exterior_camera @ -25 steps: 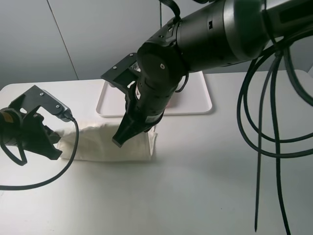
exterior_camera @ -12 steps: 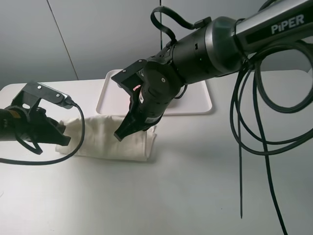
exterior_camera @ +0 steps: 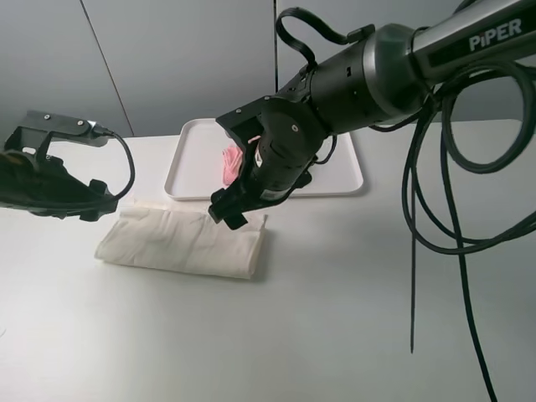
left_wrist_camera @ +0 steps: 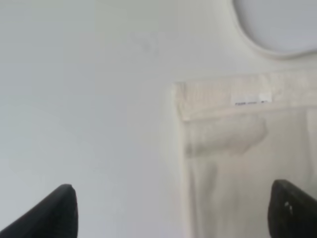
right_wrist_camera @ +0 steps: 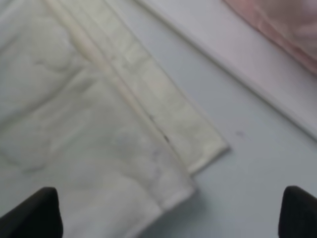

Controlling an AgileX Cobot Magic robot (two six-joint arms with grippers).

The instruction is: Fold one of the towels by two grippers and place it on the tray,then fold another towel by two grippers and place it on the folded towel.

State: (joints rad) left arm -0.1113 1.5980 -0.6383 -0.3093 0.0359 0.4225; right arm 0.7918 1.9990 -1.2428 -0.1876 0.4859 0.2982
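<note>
A cream towel lies folded in a long flat strip on the white table, in front of the tray. A pink towel lies crumpled on the tray's left part. My left gripper hovers open just above and behind the strip's left end; in the left wrist view its jaws are wide apart over the towel corner. My right gripper hovers open over the strip's right end; in the right wrist view it holds nothing above the towel.
The tray's rim runs close behind the towel's right corner, with the pink towel just beyond it. Black cables hang from the right arm over the table's right side. The tray's corner shows in the left wrist view.
Both grippers have opened over the cream towel and drawn back toward the far side. The towel's left end, bunched up before, now lies flat.
</note>
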